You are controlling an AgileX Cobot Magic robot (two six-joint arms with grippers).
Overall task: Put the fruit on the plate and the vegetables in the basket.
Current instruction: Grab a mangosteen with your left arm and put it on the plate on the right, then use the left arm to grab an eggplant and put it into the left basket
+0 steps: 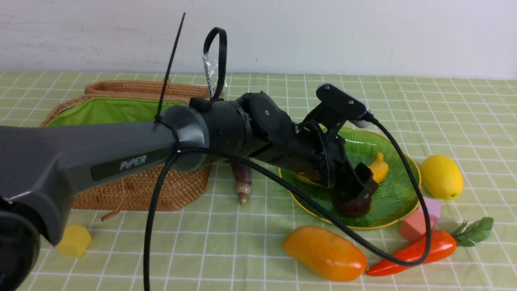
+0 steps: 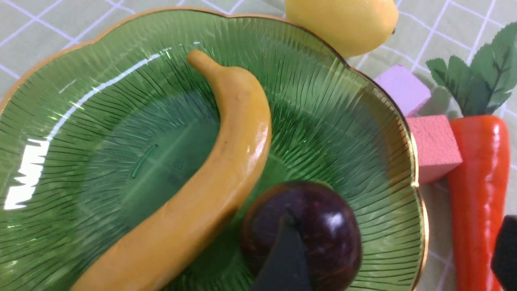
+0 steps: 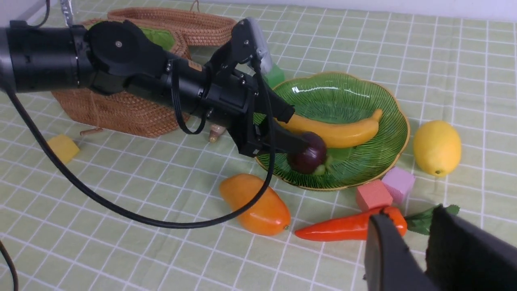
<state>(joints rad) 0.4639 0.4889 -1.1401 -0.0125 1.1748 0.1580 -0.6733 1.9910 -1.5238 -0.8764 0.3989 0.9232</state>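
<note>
**Mangosteen [image 2: 327, 218] could roll when fingers withdraw**

It lies on the plate [image 2: 80, 101] just beside the banana [image 2: 238, 121], with one finger of the spread-open left gripper [image 3: 301, 129] close against it. A sideways retreat could nudge it rimward. The right gripper [image 3: 420, 242], slightly parted and empty, hangs high above the table.

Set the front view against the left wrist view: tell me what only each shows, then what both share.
Only the front view: the basket, the eggplant beside it, the mango, a yellow block, the left arm. Only the left wrist view: most of the banana; from the front that arm hides most of it. Both: the plate, the mangosteen on it, the lemon, the carrot, the pink block and the lilac block.
</note>
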